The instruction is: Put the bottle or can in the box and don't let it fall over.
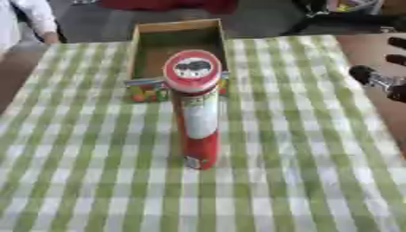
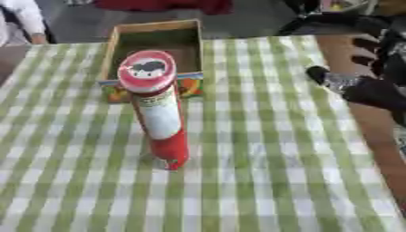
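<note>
Mid-cloth, red can (image 1: 196,108) stands upright, well left of right robot hand (image 2: 373,72), fingers spread, holding nothing.

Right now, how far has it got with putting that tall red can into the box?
Nothing looks done yet. The tall red can stands upright on the checked cloth, in front of the open box, not in it. The right hand hovers at the table's right edge, fingers spread, clear of the can. The left hand is not in view. Left to do: grasp the can, lift it over the box's near wall and set it down upright.
</note>
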Action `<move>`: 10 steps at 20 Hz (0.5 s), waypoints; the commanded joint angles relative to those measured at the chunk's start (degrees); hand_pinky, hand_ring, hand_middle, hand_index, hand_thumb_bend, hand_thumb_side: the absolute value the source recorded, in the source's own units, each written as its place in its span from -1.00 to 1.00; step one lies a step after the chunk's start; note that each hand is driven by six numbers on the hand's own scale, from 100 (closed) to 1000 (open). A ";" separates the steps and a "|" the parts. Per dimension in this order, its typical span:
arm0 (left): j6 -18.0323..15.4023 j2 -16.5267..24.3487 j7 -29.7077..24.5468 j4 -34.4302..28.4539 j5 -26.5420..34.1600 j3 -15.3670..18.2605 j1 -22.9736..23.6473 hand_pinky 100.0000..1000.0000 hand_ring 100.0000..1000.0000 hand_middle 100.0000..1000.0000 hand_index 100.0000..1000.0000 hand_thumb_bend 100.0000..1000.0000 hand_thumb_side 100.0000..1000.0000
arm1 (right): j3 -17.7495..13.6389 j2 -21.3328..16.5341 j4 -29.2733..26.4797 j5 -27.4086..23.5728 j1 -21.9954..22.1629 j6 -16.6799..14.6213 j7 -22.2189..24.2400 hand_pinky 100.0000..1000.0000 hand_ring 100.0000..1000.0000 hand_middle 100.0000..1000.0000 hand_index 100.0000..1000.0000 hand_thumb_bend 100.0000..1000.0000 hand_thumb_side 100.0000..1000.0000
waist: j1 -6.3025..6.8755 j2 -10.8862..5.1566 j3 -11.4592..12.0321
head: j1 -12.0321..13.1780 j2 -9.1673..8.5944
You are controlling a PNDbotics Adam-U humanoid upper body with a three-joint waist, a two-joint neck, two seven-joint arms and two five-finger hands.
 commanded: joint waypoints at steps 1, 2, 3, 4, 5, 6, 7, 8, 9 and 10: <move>0.00 0.96 0.04 -1.33 0.33 0.29 -0.41 0.68 0.72 0.51 0.57 0.42 0.28 | 0.20 -1.99 -1.27 -0.52 -0.68 0.01 0.36 0.74 0.87 0.89 0.86 0.24 -0.80 | -0.13 -1.04 0.10 | 0.21 -0.15; -0.15 0.96 0.00 -1.40 0.44 0.29 -0.36 0.68 0.72 0.51 0.57 0.42 0.28 | 0.64 -2.09 -1.64 -0.62 -0.62 0.06 0.94 0.74 0.87 0.89 0.86 0.24 -0.80 | -0.15 -1.03 0.11 | 0.22 -0.05; -0.25 0.96 -0.01 -1.43 0.54 0.29 -0.35 0.68 0.72 0.51 0.57 0.42 0.28 | 1.12 -2.21 -2.00 -0.78 -0.57 0.19 1.63 0.74 0.87 0.90 0.86 0.24 -0.79 | -0.17 -1.03 0.15 | 0.21 0.01; -0.30 0.95 -0.02 -1.41 0.64 0.29 -0.37 0.68 0.72 0.51 0.57 0.42 0.28 | 1.53 -2.32 -2.33 -0.95 -0.56 0.36 2.34 0.74 0.87 0.90 0.86 0.24 -0.79 | -0.19 -1.02 0.18 | 0.20 0.03; -0.26 0.95 -0.06 -1.36 0.75 0.24 -0.39 0.68 0.72 0.51 0.56 0.42 0.28 | 2.11 -2.45 -2.73 -1.14 -0.57 0.53 3.08 0.74 0.87 0.90 0.87 0.24 -0.78 | -0.21 -1.01 0.22 | 0.16 0.01; -0.15 0.96 -0.14 -1.28 0.85 0.18 -0.43 0.68 0.72 0.51 0.56 0.42 0.28 | 2.79 -2.59 -3.23 -1.39 -0.61 0.72 3.96 0.74 0.87 0.90 0.87 0.24 -0.77 | -0.23 -1.00 0.26 | 0.13 -0.01; -0.01 0.96 -0.21 -1.22 0.90 0.13 -0.47 0.68 0.72 0.51 0.56 0.42 0.28 | 3.44 -2.73 -3.76 -1.62 -0.68 0.90 4.87 0.74 0.87 0.91 0.87 0.24 -0.77 | -0.25 -0.99 0.30 | 0.10 -0.02; 0.11 0.96 -0.27 -1.18 0.93 0.11 -0.50 0.68 0.72 0.51 0.56 0.42 0.28 | 3.94 -2.85 -4.25 -1.81 -0.79 1.09 5.78 0.75 0.87 0.91 0.87 0.23 -0.77 | -0.26 -0.98 0.34 | 0.07 -0.03; 0.22 0.95 -0.31 -1.16 0.94 0.09 -0.53 0.68 0.72 0.51 0.56 0.42 0.28 | 4.45 -2.96 -4.73 -2.04 -0.95 1.28 6.67 0.75 0.87 0.91 0.87 0.23 -0.77 | -0.28 -0.98 0.38 | 0.03 -0.02; 0.31 0.96 -0.35 -1.15 0.95 0.07 -0.54 0.68 0.72 0.51 0.56 0.42 0.28 | 4.83 -3.04 -5.14 -2.25 -1.11 1.47 7.52 0.75 0.87 0.91 0.87 0.23 -0.77 | -0.30 -0.98 0.40 | 0.00 0.00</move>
